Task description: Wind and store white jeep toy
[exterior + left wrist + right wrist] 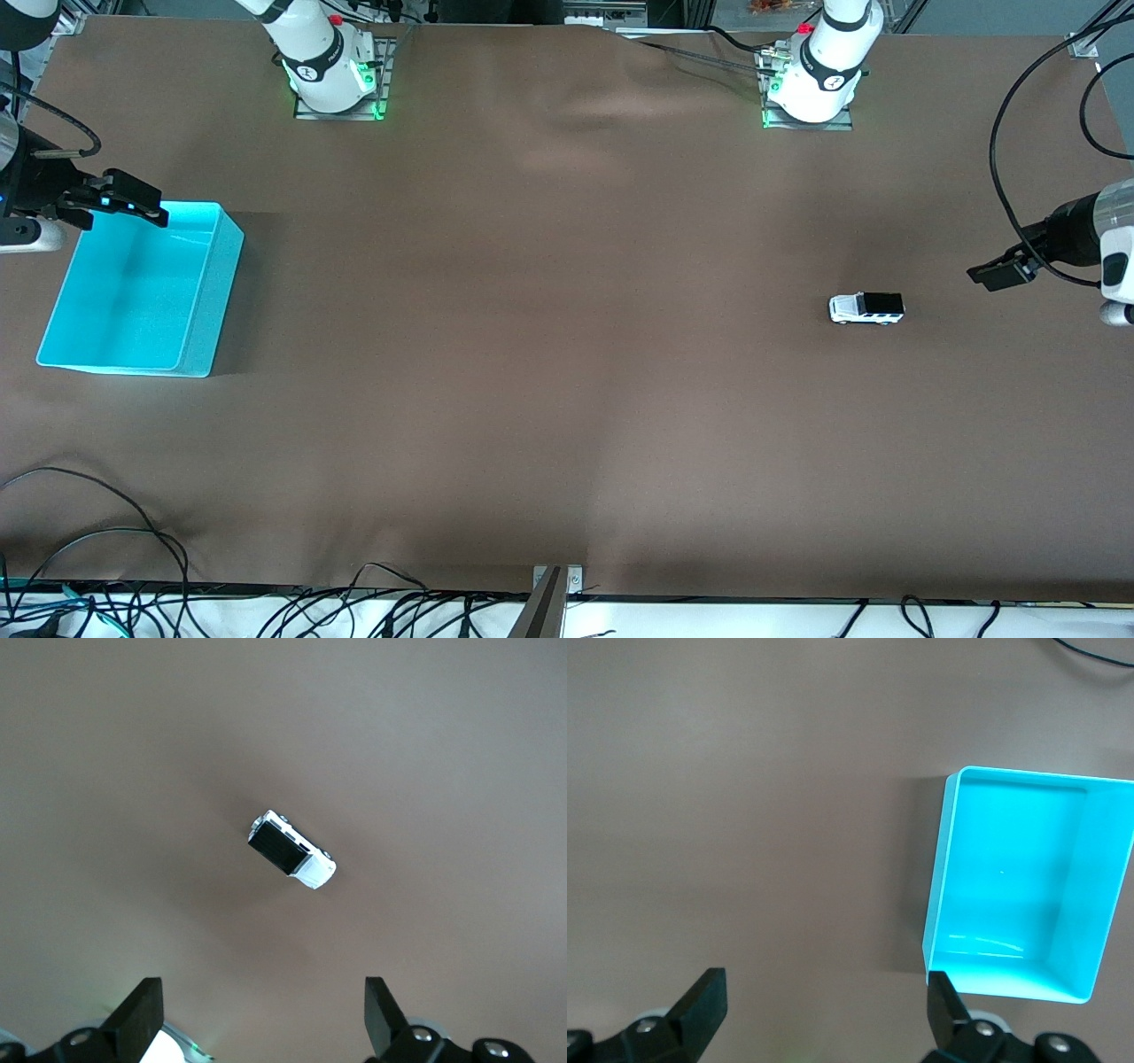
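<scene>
While both arms hang back, the white jeep toy [866, 307] just sits on the table [549, 354] untouched.

Left gripper [994, 274] hovers toward its own end of the table, near the jeep, fingers [142, 1014] spread wide and empty. Right gripper [133, 202] hangs over the cyan bin [204, 292] rim, also wide open, waiting. Jeep's tiny and on wheels, so an off-center pinch could easily roll it away or tip it.
</scene>
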`<state>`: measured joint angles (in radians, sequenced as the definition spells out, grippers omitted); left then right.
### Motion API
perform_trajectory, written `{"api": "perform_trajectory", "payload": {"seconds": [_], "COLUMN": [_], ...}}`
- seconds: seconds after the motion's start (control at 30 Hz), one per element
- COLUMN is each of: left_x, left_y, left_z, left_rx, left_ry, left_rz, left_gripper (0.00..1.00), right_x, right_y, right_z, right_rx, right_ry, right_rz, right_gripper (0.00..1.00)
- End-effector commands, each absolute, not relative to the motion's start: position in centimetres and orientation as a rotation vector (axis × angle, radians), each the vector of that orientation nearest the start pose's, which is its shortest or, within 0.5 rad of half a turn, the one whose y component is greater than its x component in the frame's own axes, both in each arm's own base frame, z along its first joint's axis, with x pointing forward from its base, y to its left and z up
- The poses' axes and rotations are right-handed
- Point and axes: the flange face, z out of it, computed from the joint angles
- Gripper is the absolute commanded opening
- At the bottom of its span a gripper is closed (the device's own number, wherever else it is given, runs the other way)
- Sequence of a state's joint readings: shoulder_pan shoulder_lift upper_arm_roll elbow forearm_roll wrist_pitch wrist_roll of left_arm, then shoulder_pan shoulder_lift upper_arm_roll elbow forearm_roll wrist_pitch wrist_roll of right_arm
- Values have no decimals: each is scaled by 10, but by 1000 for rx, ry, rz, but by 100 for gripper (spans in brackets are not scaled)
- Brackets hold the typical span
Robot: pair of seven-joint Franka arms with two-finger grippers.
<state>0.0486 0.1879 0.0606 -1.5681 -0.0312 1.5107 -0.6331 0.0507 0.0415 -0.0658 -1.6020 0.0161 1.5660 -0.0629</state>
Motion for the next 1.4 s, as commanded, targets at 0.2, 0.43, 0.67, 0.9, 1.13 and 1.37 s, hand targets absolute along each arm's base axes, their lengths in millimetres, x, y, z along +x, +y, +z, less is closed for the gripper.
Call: {"api": "perform_trajectory", "payload": {"seconds": [0.2, 0.43, 0.67, 0.9, 1.13, 1.37], "left_x": [610, 608, 595, 581, 561, 536], "left_y": [58, 58, 59, 60, 62, 59], "left_z": [472, 430, 390, 353, 310, 269], "left_rx": [-2473, -2279, -2187, -2127, -2088, -2114], "left_ry": [-1740, -1981, -2106, -2187, -2227, -2223], "left_rz": [322, 266, 211, 173, 137, 84], "left_gripper": [100, 100, 100, 100, 100, 100], "right_x": [566, 566, 566, 565, 565, 566], "right_y": [-8, -8, -9, -9, -8, -8], "right_z": [594, 594, 594, 594, 594, 594], "right_rx": [-3134, -3136, -3137, -3138, -3136, -3133], "right_ry": [-79, -82, -79, -82, -79, -77], "right_rz": [106, 106, 106, 116, 113, 105], "right_gripper": [100, 100, 100, 100, 100, 100]}}
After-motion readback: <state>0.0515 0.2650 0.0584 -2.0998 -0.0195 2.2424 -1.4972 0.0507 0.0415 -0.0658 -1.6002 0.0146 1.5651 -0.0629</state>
